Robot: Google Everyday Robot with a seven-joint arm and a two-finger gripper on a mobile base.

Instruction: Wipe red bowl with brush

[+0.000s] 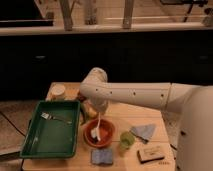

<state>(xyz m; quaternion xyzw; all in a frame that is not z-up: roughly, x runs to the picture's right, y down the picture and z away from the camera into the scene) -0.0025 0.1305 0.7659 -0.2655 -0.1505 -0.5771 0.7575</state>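
Observation:
The red bowl (106, 137) sits on the wooden table (145, 116), just right of the green tray. The brush (97, 127) stands tilted in the bowl, its whitish handle running up and its head resting on the bowl's inside. My gripper (96, 113) hangs down from the white arm right above the bowl's back rim and is shut on the top of the brush handle. The arm reaches in from the right and hides the table behind the bowl.
A green rectangular tray (45, 142) with a fork (54, 118) lies at the left. A small green cup (126, 140), a blue sponge (102, 156), a tan-and-black block (151, 153) and a grey-blue cloth (143, 131) lie near the bowl. A white cup (58, 91) stands back left.

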